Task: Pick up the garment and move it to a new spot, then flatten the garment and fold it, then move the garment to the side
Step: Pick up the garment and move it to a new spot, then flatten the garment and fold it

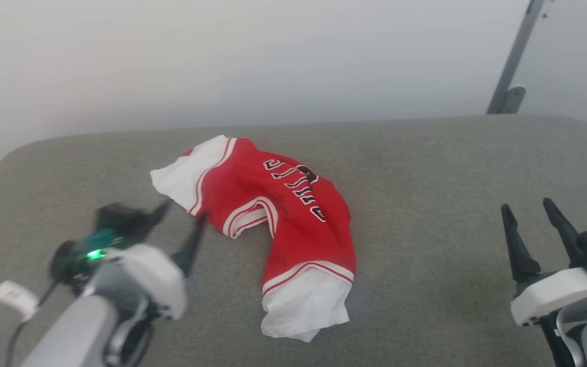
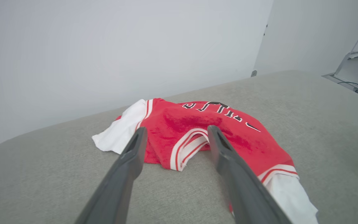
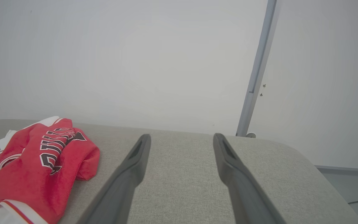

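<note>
The shirt (image 1: 283, 214) lay crumpled near the middle of the grey desk (image 1: 426, 204), bent in an arc. It was red, with one white sleeve spread at its far left end and the other bunched at the near end. Red-and-white striped trim ran along both sleeve seams and around the neck opening, which faced the robot's left. Black, white-edged lettering crossed the humped chest, partly lost in folds.

The left gripper (image 1: 185, 211) hung just beside the shirt's left edge, arm reaching in from the lower left and angled toward the cloth. Its jaws stood wide apart and held nothing. In the left wrist view, the fingers (image 2: 135, 149) framed the neck trim; whether a tip touched cloth could not be told.

The right gripper (image 1: 527, 205) sat well apart at the desk's right side, fingers pointing away from the robot, jaws wide open and empty.

A pale wall rose behind the desk, with a grey pole (image 1: 515, 56) leaning at the far right.
</note>
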